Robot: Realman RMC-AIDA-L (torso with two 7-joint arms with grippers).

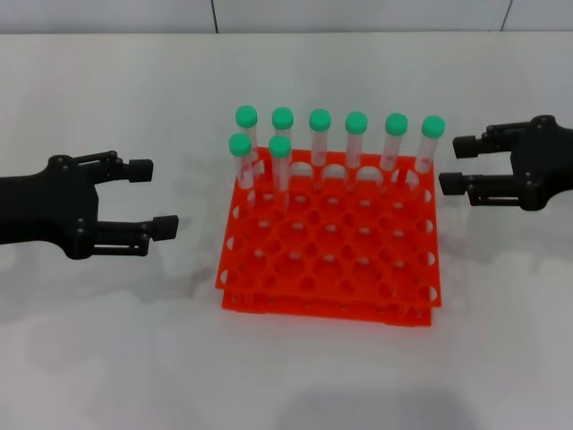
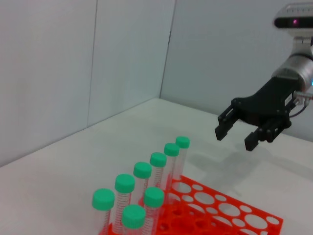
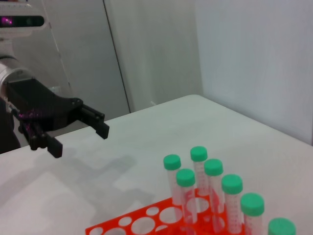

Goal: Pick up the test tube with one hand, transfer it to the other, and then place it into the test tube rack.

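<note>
The orange test tube rack [image 1: 333, 269] stands on the white table between my two grippers. Several green-capped test tubes [image 1: 320, 134] stand upright in it: a back row and two [image 1: 240, 157] at the left of the second row. I cannot tell the task's tube from the others. My left gripper [image 1: 152, 197] is open and empty, left of the rack. My right gripper [image 1: 458, 165] is open and empty, close to the rack's back right corner, beside the last tube [image 1: 431, 136]. The right gripper [image 2: 235, 138] shows in the left wrist view, the left gripper [image 3: 78, 140] in the right wrist view.
The white table [image 1: 107, 340] runs wide around the rack. Grey wall panels [image 2: 73, 63] stand behind it. The rack's front rows of holes [image 1: 358, 287] hold no tubes.
</note>
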